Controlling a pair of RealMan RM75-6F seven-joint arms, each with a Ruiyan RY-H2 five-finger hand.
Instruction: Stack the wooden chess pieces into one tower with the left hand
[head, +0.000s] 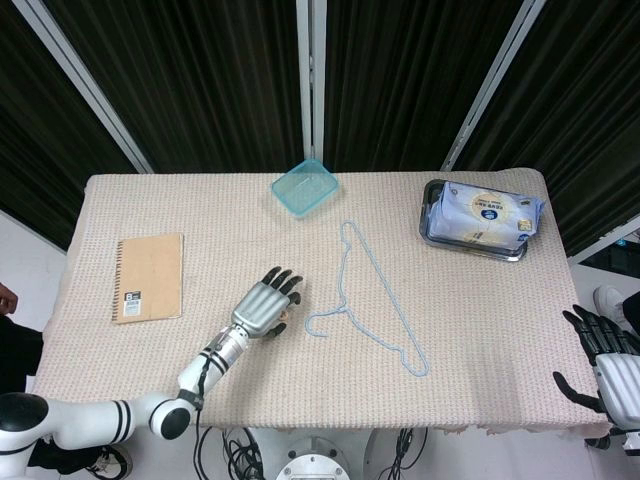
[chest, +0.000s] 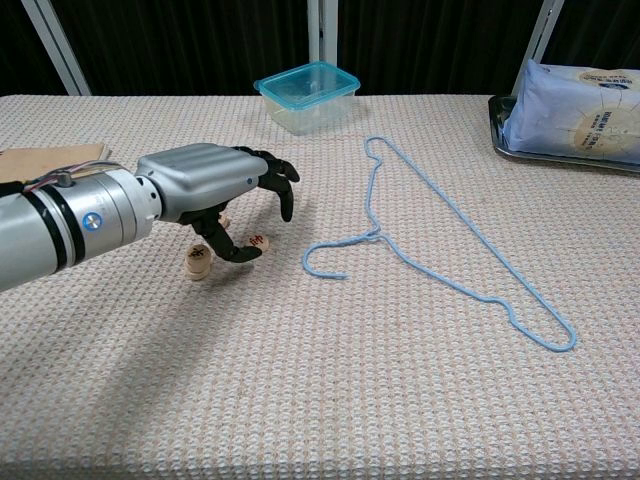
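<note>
- The small stack of wooden pieces (chest: 199, 263) stands on the desk (chest: 330, 400) at the near-left of the cluster, just clear of the left hand (chest: 215, 185). It looks like a tower already begun, though how many pieces it holds is too small to tell.
- Just right of it and a little farther back lies a single wooden piece (chest: 257, 242), flat on its face with a red mark up. It sits directly under the hand, with the thumb tip at its near side and the curled fingers (chest: 283, 192) hanging above and beyond it.
- Those fingers are bent downward and apart, holding nothing. Whether the thumb actually touches the piece cannot be told.
- The key relation: the loose piece lies between thumb and fingers, while the tower is to the left of it. My judgement is that a pinch must close here, then carry the piece leftward and over the stack.
- In the head view the left hand (head: 266, 306) covers the pieces almost entirely.
- A third piece may lie behind the hand, but it is mostly hidden.
- The right hand (head: 605, 365) rests at the desk's far right edge, fingers spread, well apart from everything, so the left is far nearer.
</note>
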